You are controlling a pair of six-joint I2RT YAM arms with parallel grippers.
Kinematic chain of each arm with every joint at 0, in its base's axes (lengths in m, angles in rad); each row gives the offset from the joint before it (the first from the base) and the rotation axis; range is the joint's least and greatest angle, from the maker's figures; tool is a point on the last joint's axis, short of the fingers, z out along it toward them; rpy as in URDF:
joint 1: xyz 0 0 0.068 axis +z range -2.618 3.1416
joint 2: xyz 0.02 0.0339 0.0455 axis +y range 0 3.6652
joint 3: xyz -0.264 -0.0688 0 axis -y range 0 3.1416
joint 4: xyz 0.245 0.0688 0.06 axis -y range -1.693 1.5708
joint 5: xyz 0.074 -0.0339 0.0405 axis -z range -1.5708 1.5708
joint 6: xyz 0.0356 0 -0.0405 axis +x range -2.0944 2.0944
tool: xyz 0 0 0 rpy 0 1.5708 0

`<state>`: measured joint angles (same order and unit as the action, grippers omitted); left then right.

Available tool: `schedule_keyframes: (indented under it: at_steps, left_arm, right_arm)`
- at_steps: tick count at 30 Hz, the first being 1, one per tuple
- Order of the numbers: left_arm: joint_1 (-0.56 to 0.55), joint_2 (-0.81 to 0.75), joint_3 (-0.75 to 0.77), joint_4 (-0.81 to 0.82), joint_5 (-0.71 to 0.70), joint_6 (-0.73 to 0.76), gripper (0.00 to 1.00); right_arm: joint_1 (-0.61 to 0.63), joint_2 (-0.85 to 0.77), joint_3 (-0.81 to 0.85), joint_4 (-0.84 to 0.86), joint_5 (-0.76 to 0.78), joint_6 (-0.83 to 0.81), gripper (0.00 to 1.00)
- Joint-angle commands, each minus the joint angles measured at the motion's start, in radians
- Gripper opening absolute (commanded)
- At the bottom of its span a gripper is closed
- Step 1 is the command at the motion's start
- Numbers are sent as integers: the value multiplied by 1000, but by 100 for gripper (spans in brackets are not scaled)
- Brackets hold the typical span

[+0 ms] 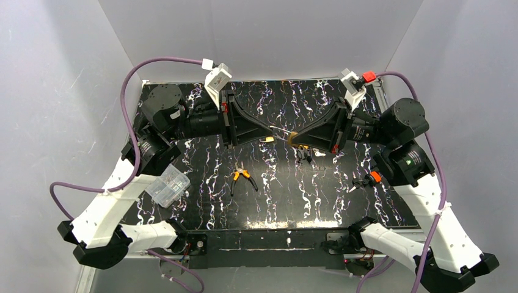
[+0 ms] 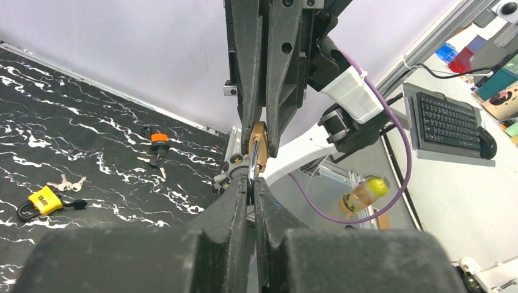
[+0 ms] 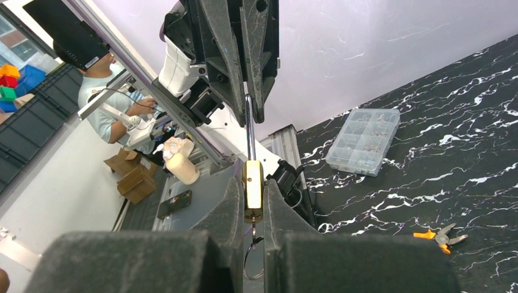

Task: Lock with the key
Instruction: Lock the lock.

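Both arms meet mid-air above the centre of the black marbled worktop [image 1: 305,201]. The brass padlock [image 3: 253,189] is carried between them, clear of the surface. Right pincer [image 1: 295,139] is pressed onto the flat faces of the lock body, one finger on each side. Left pincer [image 2: 251,186] is pressed together on the silver shackle [image 3: 248,131], gripping it near its far end. The shackle runs straight from the body into the left fingers, and the two pincers face each other tip to tip along one line. Seen from the right wrist, a thin key ring [image 3: 253,235] dangles from the underside of the body. Cannot tell whether a key is seated in the keyhole; that face is hidden between the fingers. On the worktop, a yellow padlock [image 2: 41,200] lies with loose keys just beside it. An orange-topped padlock [image 2: 159,139] lies further on, near the back wall in the left wrist view. Orange-handled pliers [image 1: 242,177] lie near the middle, below the joined pincers in the top view. A clear compartment box [image 1: 168,186] sits at the left edge, close to the left arm.
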<state>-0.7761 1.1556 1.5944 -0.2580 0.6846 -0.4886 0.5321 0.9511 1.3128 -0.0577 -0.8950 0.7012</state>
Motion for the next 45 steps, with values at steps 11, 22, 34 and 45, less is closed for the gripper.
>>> schedule_keyframes:
  at_steps: [11, 22, 34, 45]
  left_arm:
    - [-37, 52, -4, 9, 42, -25, 0]
    - [-116, 102, -9, -6, 19, -8, 0]
    - [-144, 154, 100, -355, -424, 87, 14]
    - [48, 130, -22, -501, -632, -63, 98]
  right_arm:
    - [22, 23, 9, 43, 103, -1, 1]
    - [34, 59, 31, 70, 145, 44, 1]
    - [17, 66, 15, -156, 346, -68, 1]
    - [-95, 34, -294, -240, 555, -26, 1]
